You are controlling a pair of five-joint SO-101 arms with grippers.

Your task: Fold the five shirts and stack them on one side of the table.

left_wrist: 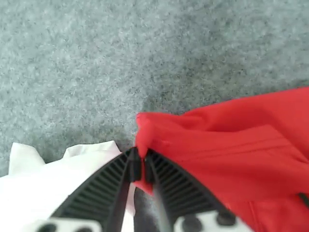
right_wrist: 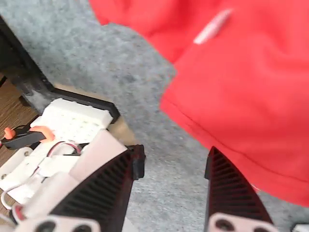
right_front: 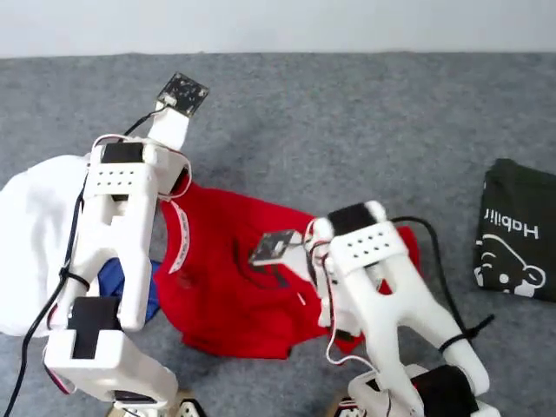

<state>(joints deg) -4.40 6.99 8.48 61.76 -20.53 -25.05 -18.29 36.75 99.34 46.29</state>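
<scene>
A red shirt (right_front: 226, 295) lies crumpled in the middle of the grey table. My left gripper (left_wrist: 140, 164) is shut on a bunched edge of the red shirt (left_wrist: 231, 145), at its far left corner beside a white shirt (left_wrist: 58, 164). My right gripper (right_wrist: 175, 157) hangs open just above the near hem of the red shirt (right_wrist: 251, 96), with nothing between its fingers. The white shirt (right_front: 35, 234) is spread at the table's left side. Part of a blue shirt (right_front: 111, 278) peeks out under the left arm. A folded dark shirt (right_front: 517, 230) with white print rests at the right edge.
The grey cloth surface (right_front: 347, 130) stretches bare across the back and between the red and dark shirts. The right arm's base (right_wrist: 72, 123) and wiring sit at the table's near edge, close to the open gripper.
</scene>
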